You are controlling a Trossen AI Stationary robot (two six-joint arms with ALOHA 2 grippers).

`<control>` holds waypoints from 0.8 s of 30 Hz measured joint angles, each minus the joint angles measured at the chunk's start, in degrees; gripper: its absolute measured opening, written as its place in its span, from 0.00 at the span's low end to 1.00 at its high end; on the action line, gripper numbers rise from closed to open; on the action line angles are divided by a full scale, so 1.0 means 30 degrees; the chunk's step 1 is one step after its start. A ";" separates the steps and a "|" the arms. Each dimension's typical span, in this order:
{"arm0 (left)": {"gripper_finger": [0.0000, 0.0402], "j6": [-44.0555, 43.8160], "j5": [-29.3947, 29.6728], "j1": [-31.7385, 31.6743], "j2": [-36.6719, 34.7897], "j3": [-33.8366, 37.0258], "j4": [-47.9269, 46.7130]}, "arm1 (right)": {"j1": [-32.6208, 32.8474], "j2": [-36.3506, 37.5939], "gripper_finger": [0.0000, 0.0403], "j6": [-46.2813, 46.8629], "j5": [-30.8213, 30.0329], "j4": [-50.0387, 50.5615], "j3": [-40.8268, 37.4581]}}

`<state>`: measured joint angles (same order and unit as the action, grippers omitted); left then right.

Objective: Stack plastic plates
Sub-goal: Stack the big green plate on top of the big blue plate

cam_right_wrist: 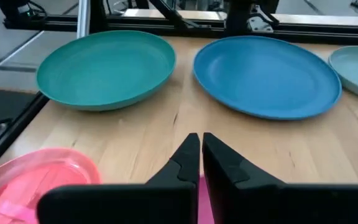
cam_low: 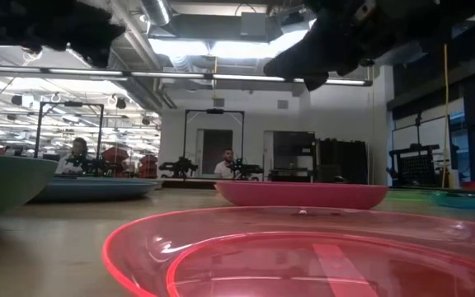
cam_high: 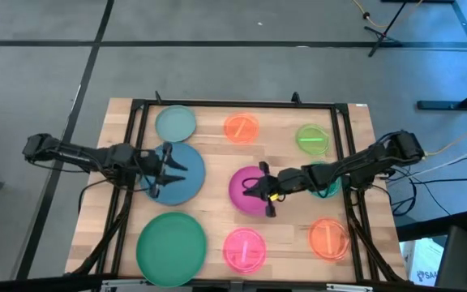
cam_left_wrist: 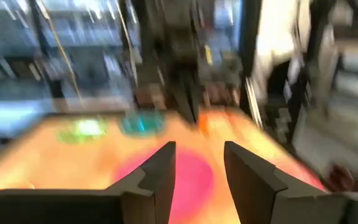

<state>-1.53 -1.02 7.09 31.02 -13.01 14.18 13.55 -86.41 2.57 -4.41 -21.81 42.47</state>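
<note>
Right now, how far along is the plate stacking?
Done: nothing yet. No plate sits on another; all lie singly on the table. In hand: the right end effector, fingers shut and holding nothing, hangs above the magenta plate. The left end effector, open, is over the blue plate. Left: the whole stack.

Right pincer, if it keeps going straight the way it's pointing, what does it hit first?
Probably the large blue plate. The right pincer, over the magenta plate, points across bare wood toward it; the left pincer hovering there might come first, depth being unclear.
</note>
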 joint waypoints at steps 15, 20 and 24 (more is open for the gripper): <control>0.32 -0.7724 0.3308 0.6330 0.5996 -0.4525 -1.0358 | 0.3241 0.0000 0.03 0.0016 -0.1482 0.1344 0.1575; 0.32 -0.8968 0.3490 0.7930 0.8132 -0.4984 -1.0871 | 0.3404 0.0000 0.03 0.0021 -0.1755 0.1589 0.1598; 0.32 -0.9461 0.3665 0.8466 0.9790 -0.4984 -1.0991 | 0.3354 0.0000 0.03 0.0017 -0.1850 0.2068 0.1591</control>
<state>-29.91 9.98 32.49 60.39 -27.97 -18.79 23.62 -86.41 2.62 -9.96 -15.61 47.24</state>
